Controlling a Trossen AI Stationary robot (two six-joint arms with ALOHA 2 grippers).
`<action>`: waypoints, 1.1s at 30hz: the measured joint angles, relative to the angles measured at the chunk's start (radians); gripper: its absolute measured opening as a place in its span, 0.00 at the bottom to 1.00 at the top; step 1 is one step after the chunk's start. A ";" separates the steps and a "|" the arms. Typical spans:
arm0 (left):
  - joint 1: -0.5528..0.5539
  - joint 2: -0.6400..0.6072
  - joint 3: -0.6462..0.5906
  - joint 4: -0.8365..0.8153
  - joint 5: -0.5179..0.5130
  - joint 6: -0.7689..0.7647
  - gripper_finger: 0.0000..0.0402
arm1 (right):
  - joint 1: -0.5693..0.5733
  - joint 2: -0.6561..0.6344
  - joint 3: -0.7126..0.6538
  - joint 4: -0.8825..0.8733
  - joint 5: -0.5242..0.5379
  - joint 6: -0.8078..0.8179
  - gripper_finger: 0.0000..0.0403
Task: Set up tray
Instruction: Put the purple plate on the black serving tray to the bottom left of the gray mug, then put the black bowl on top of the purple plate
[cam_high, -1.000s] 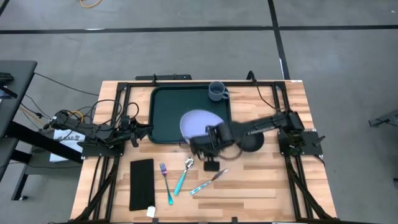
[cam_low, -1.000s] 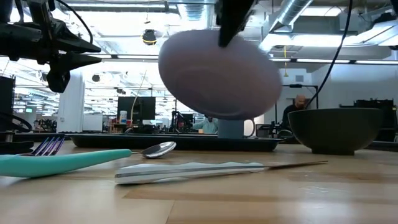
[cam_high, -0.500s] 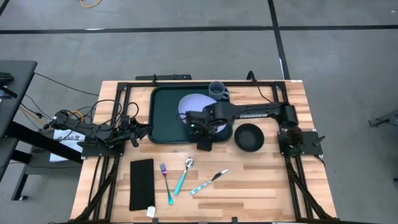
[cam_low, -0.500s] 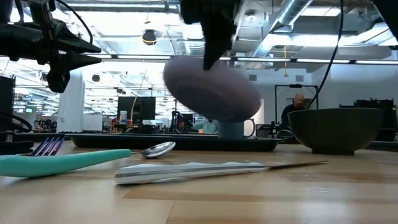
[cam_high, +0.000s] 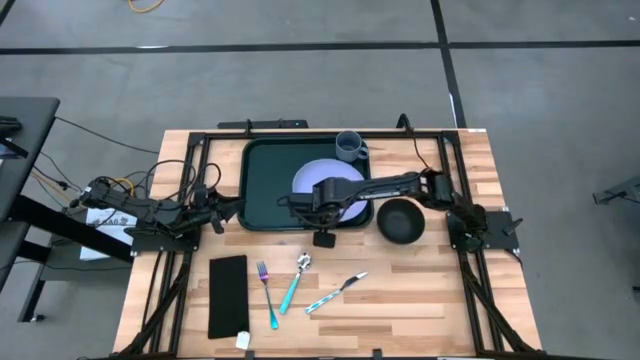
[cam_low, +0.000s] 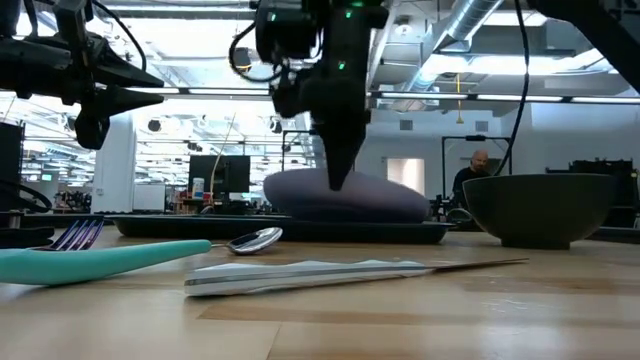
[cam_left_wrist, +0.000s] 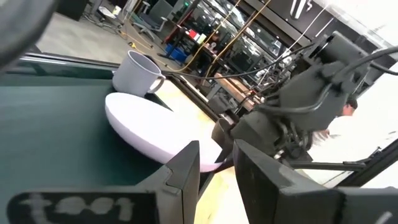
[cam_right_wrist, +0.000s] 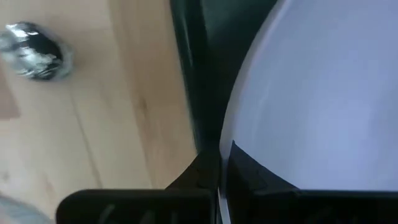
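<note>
The dark green tray (cam_high: 268, 190) lies at the table's far middle. A grey mug (cam_high: 349, 146) stands in its far right corner. A lavender plate (cam_high: 335, 180) sits low over the tray's right half, and also shows in the left wrist view (cam_left_wrist: 149, 121). My right gripper (cam_high: 318, 207) is shut on the plate's near edge, above the tray's near rim. My left gripper (cam_high: 232, 210) waits open and empty at the tray's left side. My right gripper pinches the plate's near rim (cam_right_wrist: 225, 155) between its two fingers, one on each face of the rim. The fingers come from above, pointing almost straight down (cam_low: 340, 170). The plate lies low and a little tilted on the tray.
A dark bowl (cam_high: 400, 220) stands on the wood right of the tray. A black napkin (cam_high: 228, 295), a fork (cam_high: 266, 292), a teal-handled spoon (cam_high: 294, 282) and a knife (cam_high: 335, 292) lie near the front edge.
My right gripper has carried the plate from in front of the tray toward the table's far edge and down, still shut on its rim. The plate, first held high and steeply tilted, has come down flatter onto the tray's right half.
</note>
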 joint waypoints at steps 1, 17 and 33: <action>0.000 0.000 0.000 0.000 -0.003 0.000 0.22 | 0.001 0.002 -0.001 -0.012 0.002 0.003 0.00; 0.000 0.000 0.000 0.002 -0.018 -0.002 0.22 | -0.016 0.030 0.000 0.008 -0.049 0.079 0.24; 0.000 0.000 -0.003 0.032 0.010 0.000 0.22 | -0.038 -0.345 -0.208 -0.040 -0.095 0.261 0.53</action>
